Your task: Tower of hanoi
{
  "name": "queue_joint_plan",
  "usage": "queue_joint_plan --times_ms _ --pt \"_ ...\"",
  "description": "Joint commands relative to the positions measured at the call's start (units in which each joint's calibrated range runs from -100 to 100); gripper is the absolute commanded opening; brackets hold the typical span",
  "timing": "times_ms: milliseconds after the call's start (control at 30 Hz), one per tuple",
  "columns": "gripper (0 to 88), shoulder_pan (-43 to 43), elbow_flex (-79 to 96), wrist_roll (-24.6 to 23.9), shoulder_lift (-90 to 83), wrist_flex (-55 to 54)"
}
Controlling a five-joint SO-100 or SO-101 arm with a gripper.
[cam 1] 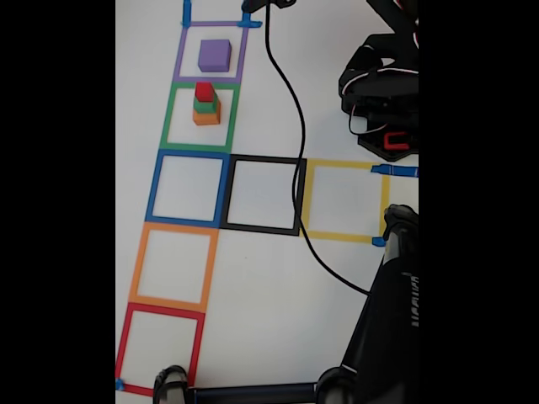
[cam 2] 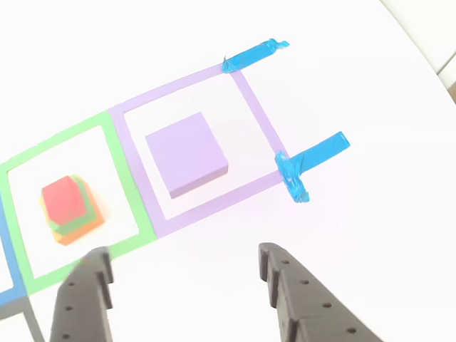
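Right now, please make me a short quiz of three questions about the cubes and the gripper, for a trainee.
1. True or false: the purple cube sits alone inside the purple tape square.
2. Which cube tops the stack in the green tape square? A) orange cube B) green cube C) red cube
3. Fill in: the gripper is ____ and holds nothing.

Key: 1 true; 2 C; 3 open.
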Motion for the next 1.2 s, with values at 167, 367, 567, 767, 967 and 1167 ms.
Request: queue_joint_plan --times_ms 167,367,567,767,967,1167 --pt "39.9 5.34 29.43 0.00 -0.91 -37.04" --pt "42.2 6.78 33.62 0.00 5.39 -47.89" --pt "44.0 6.97 38.16 0.00 17.74 -67.97" --pt "43.3 6.20 39.62 0.00 30.25 -84.16" --pt "43.1 5.34 38.89 0.00 40.99 -96.63" --pt "43.0 3.61 37.34 0.00 50.93 -106.83"
